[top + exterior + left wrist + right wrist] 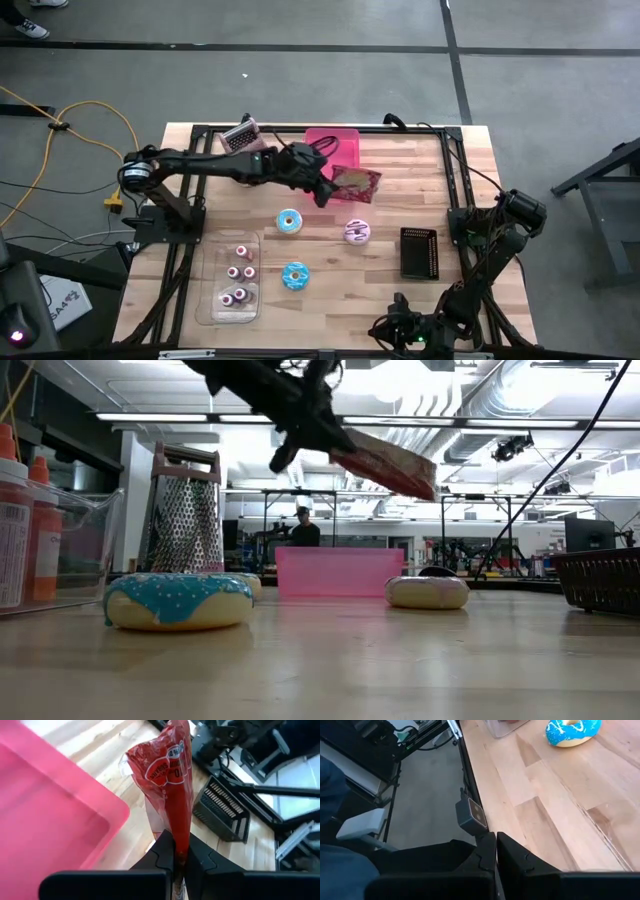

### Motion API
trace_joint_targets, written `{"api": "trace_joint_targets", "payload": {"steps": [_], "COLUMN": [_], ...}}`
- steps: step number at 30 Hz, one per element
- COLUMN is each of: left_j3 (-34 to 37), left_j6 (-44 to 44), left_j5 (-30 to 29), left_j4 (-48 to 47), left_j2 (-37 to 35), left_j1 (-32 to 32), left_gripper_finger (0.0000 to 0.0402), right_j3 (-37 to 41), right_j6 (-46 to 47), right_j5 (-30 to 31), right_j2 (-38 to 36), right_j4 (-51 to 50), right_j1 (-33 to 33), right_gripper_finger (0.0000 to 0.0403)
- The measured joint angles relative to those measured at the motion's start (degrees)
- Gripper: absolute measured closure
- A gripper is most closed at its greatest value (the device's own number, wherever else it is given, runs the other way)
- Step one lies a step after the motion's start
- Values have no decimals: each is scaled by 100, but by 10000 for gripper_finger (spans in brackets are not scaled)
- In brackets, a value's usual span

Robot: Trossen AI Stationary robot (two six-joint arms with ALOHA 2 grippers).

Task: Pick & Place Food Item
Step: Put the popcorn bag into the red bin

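A red snack packet (355,182) hangs in the air beside the pink bin (332,145) at the table's far middle, with my left gripper (322,192) shut on it. The low view shows the packet (385,465) well above the table, slanting down away from the left gripper (300,430). The bin (45,815) looks empty in the left wrist view. My right gripper (496,842) is shut on nothing over the table's near edge, at the near right (400,330). My left gripper pinches the packet's near end (180,851) between its two fingers. The fingers slant downward, and the packet (167,785) reaches out beyond them along their line. It is lifted clear of the table and the bin, tilted, its free end lower.
Two blue-iced donuts (290,222) (295,275) and a pink-and-white one (357,232) lie mid-table. A clear tray (232,280) of small items sits at the near left, a black basket (419,252) at the right, a metal grater (240,135) left of the bin.
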State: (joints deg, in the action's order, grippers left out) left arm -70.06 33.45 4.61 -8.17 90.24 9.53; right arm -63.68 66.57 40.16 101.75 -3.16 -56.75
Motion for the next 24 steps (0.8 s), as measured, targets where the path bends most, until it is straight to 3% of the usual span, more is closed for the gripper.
{"api": "trace_joint_targets", "payload": {"steps": [3, 9, 15, 24], "left_j3": [-3, -2, -2, -4], "left_j6": [-574, -1748, -2690, -3946], "left_j5": [-267, -1675, -2554, -3388], "left_j4": [-208, -1084, -1272, -1291], "left_j2": [-244, -459, -415, 113], "left_j1": [97, 146, 106, 87], "left_gripper_finger": [394, 394, 394, 394], "right_j3": [0, 0, 0, 0], "right_j6": [-43, -51, -86, -89], "right_j5": [4, 13, 44, 33], "right_j2": [0, 0, 0, 0], "right_j4": [0, -6, -9, -7], "right_j1": [5, 48, 96, 127], "right_gripper_finger": [401, 401, 401, 401]}}
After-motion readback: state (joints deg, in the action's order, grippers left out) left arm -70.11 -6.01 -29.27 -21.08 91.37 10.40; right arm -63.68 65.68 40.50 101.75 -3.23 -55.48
